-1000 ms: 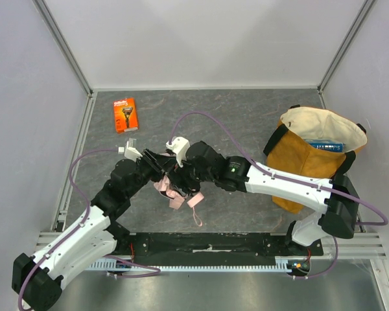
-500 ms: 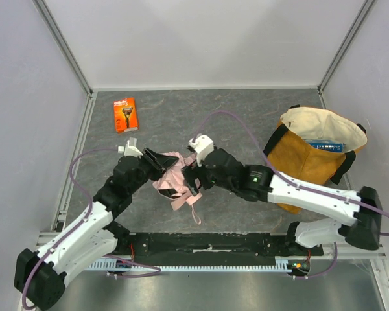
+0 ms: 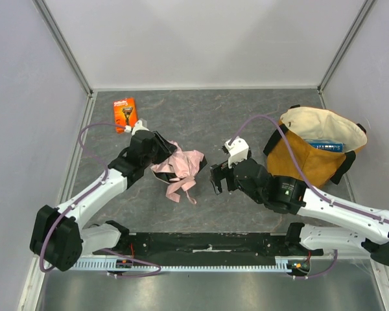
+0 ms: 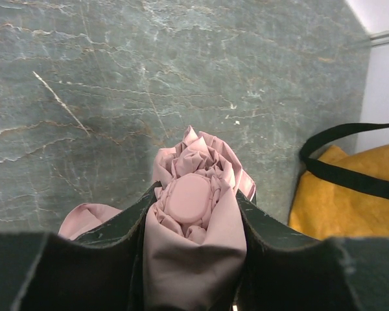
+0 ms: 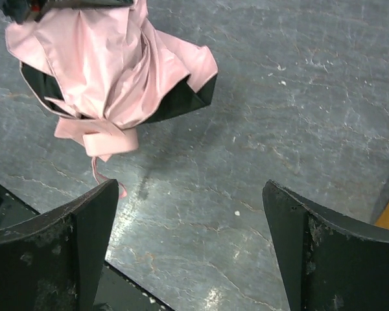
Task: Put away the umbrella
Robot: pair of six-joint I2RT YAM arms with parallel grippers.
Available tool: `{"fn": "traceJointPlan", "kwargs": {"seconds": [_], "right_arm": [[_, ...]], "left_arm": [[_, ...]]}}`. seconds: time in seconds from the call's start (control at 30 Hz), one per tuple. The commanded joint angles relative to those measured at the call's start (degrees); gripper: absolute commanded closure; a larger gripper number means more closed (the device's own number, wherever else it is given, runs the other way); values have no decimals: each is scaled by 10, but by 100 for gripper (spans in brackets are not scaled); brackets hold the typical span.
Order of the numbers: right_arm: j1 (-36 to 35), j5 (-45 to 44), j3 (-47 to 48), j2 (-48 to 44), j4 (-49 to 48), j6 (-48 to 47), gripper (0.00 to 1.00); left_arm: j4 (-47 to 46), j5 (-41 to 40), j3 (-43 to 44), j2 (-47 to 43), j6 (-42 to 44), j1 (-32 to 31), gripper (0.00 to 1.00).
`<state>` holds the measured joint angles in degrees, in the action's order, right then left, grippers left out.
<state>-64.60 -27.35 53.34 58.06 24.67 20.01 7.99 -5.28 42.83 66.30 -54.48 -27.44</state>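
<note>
In the top view we see the left gripper (image 3: 162, 149) closed on the umbrella (image 3: 181, 167), near the middle of the surface (image 3: 246, 123), and the loose pink fabric hangs from it toward the near edge. The right gripper (image 3: 215, 180) stands just to the right of the umbrella, apart from it, and the yellow bag (image 3: 298, 165) is further right. In the left wrist view the two fingers (image 4: 126, 223) press the folded fabric from both sides. A round pink end looks forward between them, so we judge that the long axis follows these fingers. In the right wrist view the fingers (image 5: 58, 246) are spread wide and empty, and the umbrella (image 5: 110, 71) lies ahead and to their left. The right arm is nearer to the bag, but the left one has the umbrella.
</note>
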Motion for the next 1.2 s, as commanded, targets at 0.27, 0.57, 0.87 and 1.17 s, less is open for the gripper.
{"fn": "traceJointPlan", "kwargs": {"seconds": [0.27,0.57,0.87,1.17], "right_arm": [[4,55,-28,-8,-43,7,2],[155,376,28,55,-125,7,2],[154,453,4,43,-213,57,4],[154,368,-98,-63,-215,88,2]], "left_arm": [[11,28,18,-8,-53,7,98],[-212,141,-102,-143,-49,11,98],[-451,201,-156,-169,-77,13,98],[-610,108,-196,-163,-221,17,98]]}}
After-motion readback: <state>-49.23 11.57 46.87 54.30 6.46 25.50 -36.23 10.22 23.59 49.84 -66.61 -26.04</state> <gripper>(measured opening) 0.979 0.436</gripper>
